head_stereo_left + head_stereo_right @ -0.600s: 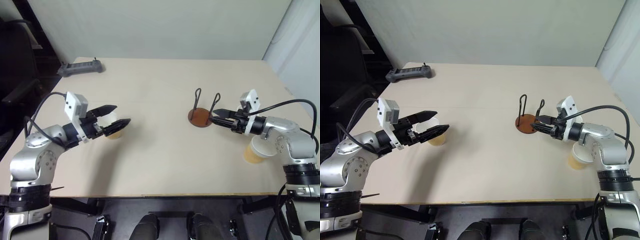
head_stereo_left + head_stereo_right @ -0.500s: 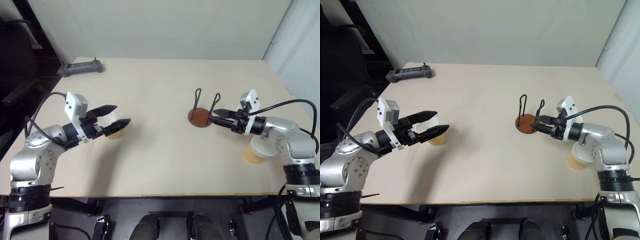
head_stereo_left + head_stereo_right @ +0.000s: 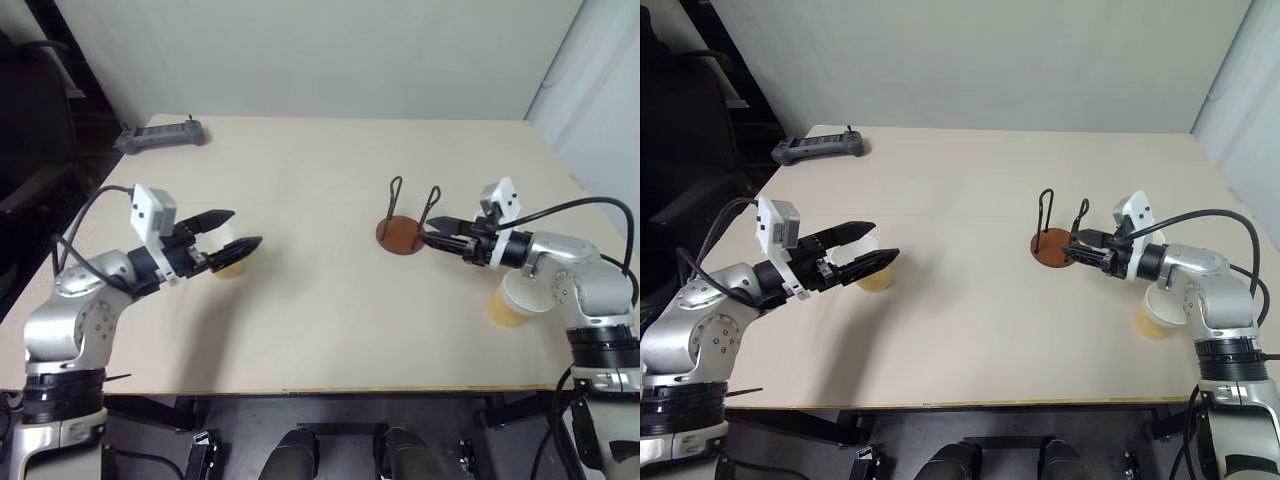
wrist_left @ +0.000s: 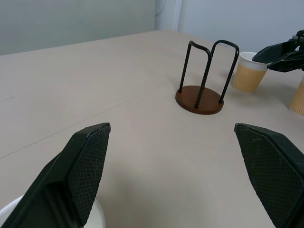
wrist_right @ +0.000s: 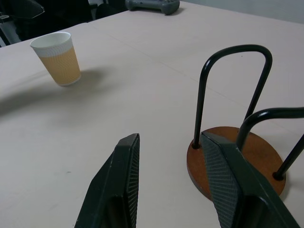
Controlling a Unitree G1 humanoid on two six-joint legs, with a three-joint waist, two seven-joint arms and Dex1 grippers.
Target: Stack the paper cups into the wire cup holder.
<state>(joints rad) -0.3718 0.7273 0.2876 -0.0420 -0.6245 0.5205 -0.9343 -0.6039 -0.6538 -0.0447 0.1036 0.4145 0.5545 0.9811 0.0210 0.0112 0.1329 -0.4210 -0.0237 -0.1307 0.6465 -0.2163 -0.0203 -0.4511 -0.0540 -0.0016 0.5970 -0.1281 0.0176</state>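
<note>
A pale beige bench [image 3: 320, 300] stands against a plain light wall, with a dark grey controller [image 3: 160, 135] lying at its far corner on my left side, well apart from the wire cup holder [image 3: 405, 222]. The holder sits on the bench to my right of the middle: a reddish-brown disc with two thin dark wire loops standing upright on it, and no cup in it.

My left hand [image 3: 228, 232] is on my left, well apart from the holder, its two black fingers spread wide and pointing toward the holder. One paper cup [image 3: 873, 272] stands upright on the bench below those fingers; I cannot tell whether either finger touches it. In the right wrist view this cup [image 5: 56, 59] stands alone, tan-orange outside with a white rim.

My right hand [image 3: 437, 232] is just beside the holder on its right, level and pointing at the disc, fingertips close to the nearer wire loop. Its fingers [image 5: 118, 185] are parted with nothing between them.

A second paper cup [image 3: 510, 300] stands upright near the holder, farther to my right, partly hidden under my right forearm. In the left wrist view a cup [image 4: 249, 71] stands beyond the holder, and the edge of another [image 4: 298, 97] shows beside it.
</note>
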